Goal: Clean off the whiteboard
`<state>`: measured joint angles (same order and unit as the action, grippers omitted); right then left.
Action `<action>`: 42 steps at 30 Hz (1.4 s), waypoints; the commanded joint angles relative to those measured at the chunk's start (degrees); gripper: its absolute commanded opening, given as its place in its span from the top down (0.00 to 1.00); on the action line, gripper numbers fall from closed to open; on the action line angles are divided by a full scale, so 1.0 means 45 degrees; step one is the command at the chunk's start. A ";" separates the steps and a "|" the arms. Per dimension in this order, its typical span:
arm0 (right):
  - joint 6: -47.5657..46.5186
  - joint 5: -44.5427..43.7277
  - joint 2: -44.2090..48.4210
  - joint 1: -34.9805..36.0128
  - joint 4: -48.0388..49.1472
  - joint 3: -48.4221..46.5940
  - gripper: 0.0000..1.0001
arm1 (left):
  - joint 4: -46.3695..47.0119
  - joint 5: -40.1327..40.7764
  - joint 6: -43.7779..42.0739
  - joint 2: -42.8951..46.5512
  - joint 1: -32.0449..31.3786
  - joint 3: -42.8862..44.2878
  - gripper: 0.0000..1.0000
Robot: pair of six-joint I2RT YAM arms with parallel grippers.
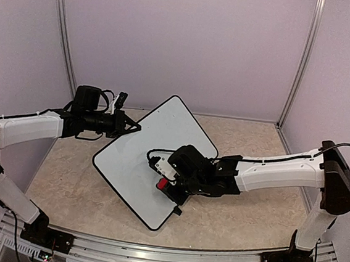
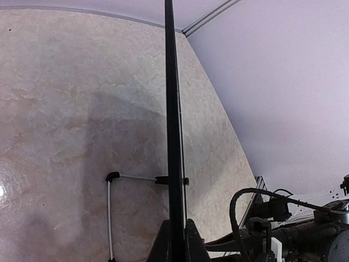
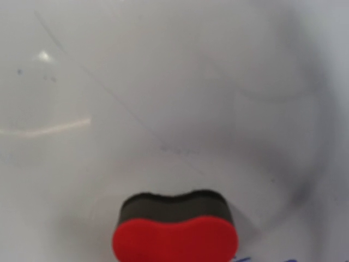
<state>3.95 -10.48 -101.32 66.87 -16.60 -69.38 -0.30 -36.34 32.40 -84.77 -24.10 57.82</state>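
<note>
Pressing a red eraser [image 3: 174, 232], peanut-shaped with a dark felt underside, onto the near half of the whiteboard [image 1: 156, 135], our right gripper [image 1: 163, 184] pinches the block between narrowly parted fingers. The board, a glossy white rounded rectangle with a thin black rim, is tilted up off the mottled beige table [image 1: 253, 151], faintly smeared grey. At its far-left edge, our left gripper [image 1: 132, 127] clamps the rim tight.

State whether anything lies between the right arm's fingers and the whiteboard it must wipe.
Only the red eraser, held in the right gripper, lies between them, dark felt facing the whiteboard: the wiping tool, no obstacle. Nothing else visible intervenes; the left gripper clamps the board's edge on the left.
</note>
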 commanded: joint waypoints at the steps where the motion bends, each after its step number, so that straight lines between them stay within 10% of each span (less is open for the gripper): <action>1: 0.0183 -0.0675 -0.0464 0.0003 -0.1118 0.0408 0.79 | 0.0733 -0.0013 -0.0560 0.0082 0.0073 -0.0154 1.00; 42: 0.0192 0.0945 -0.0063 -0.1799 0.0404 0.0051 0.80 | 0.0774 -0.0094 -0.0531 0.0225 0.0121 -0.0191 1.00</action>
<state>4.97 -9.41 -99.57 60.01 -18.55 -67.90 0.56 -36.97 33.10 -84.64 -23.88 57.47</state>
